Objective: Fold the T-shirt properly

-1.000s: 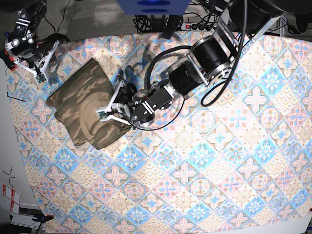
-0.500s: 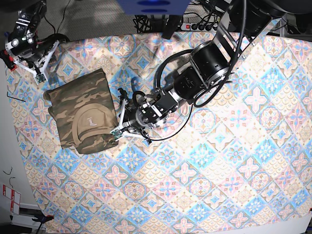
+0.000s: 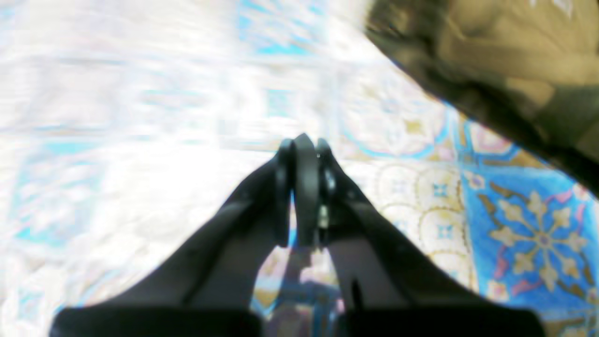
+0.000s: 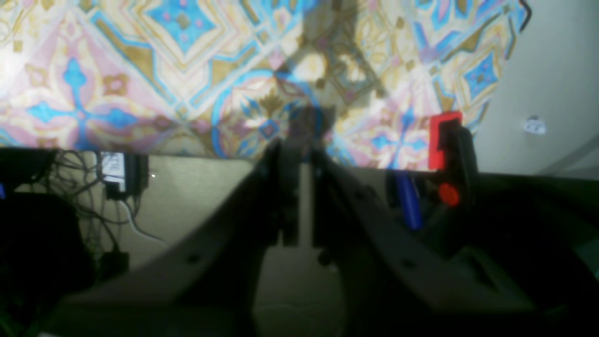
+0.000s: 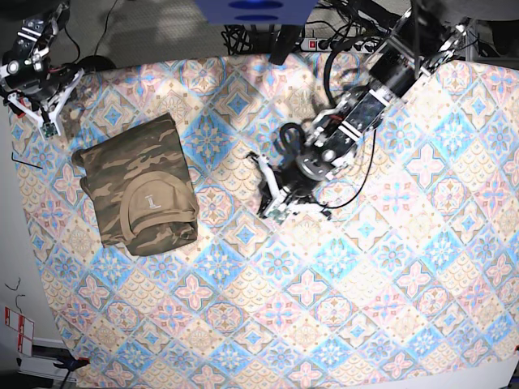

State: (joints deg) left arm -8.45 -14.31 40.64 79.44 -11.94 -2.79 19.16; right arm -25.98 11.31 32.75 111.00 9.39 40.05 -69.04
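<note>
one shirt (image 5: 138, 196) lies folded into a compact rectangle on the left part of the cloth (image 5: 389, 267), collar side up, the tan inner collar and its small white label showing near the lower end. edges look roughly square, though the lower right corner bulges slightly. half a second ago the left gripper (image 5: 280, 198) was touching the shirt's right edge; it now sits well apart, to the right, over bare cloth, and the shirt has kept its place and outline since then. in the left wrist view the jaws are pressed together and hold nothing, with the shirt (image 3: 505, 65) only at the upper right corner of that blurred view. the right gripper (image 5: 36, 77) is at the far upper left table corner, beyond the shirt, about where it was a second ago; its wrist view shows the jaws nearly together with only a thin slit between them, empty, over the cloth edge with a red clamp (image 4: 444, 140) nearby. judgement: the withdrawal with nothing in hand suggests the last fold is laid and released, so the task appears at or very near completion; any remaining work would be minor squaring of the bulged corner.
</note>
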